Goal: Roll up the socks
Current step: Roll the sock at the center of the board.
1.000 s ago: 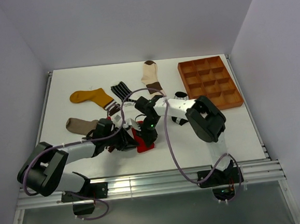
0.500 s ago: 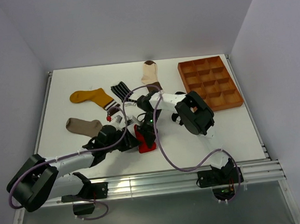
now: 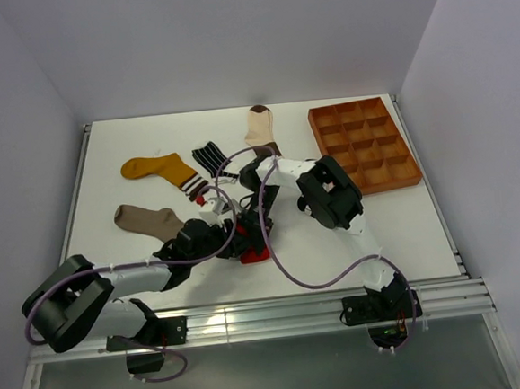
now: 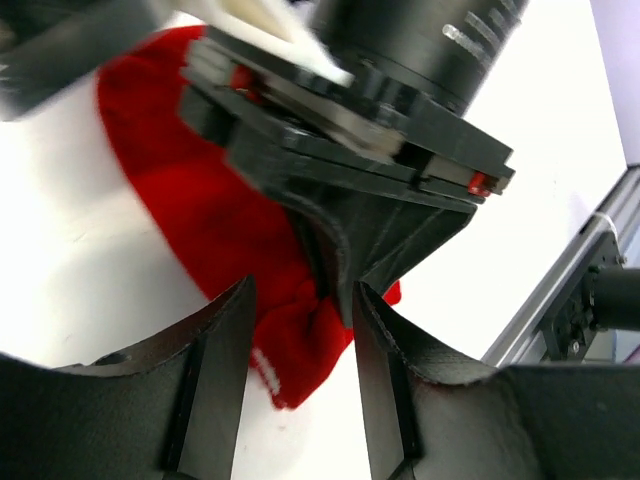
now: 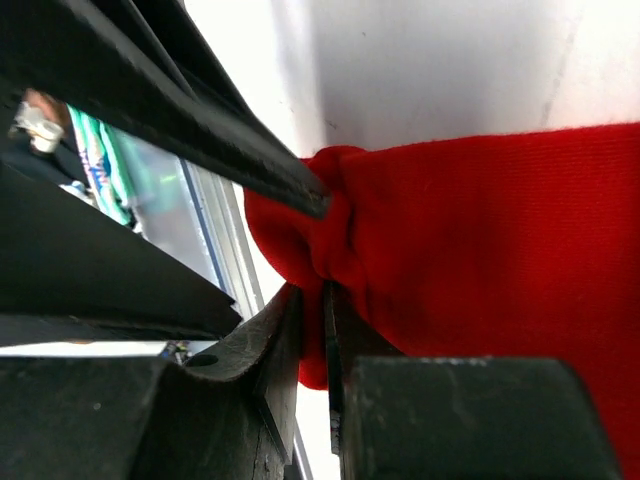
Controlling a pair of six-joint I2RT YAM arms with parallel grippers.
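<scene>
**Top view.** The red sock (image 3: 257,251) lies bunched on the counter (image 3: 121,142) near the front edge, between the two arms. The left hand (image 3: 237,240) and right hand (image 3: 261,229) meet directly over it, crowded together. From up here I cannot tell either one's state. The mustard sock (image 3: 154,169), taupe sock (image 3: 145,220), striped sock (image 3: 210,155) and cream-and-brown sock (image 3: 260,127) lie flat and unrolled farther back. The tray (image 3: 362,143) sits well apart on the right.
Risk: the cable (image 3: 289,278) loops low beside the red sock and could snag it when an arm swings.

**Left wrist view.** The left hand (image 4: 300,340) is spread, with a finger on either side of the sock's (image 4: 200,210) lower fold, gripping nothing. The right hand (image 4: 335,265) reaches down into that same gap, close to one left finger.
Risk: if I close the left hand here, I judge it would clamp the other hand's tip instead of fabric, or knock it off its hold.

**Right wrist view.** The right hand (image 5: 322,330) is pressed together on a small pucker at the sock's (image 5: 480,260) edge. A dark bar, probably a left finger, ends just beside that pucker.
Risk: the bite looks shallow. With nothing else holding the bundle, any pull could slip the fabric free and let it fall loose.
</scene>
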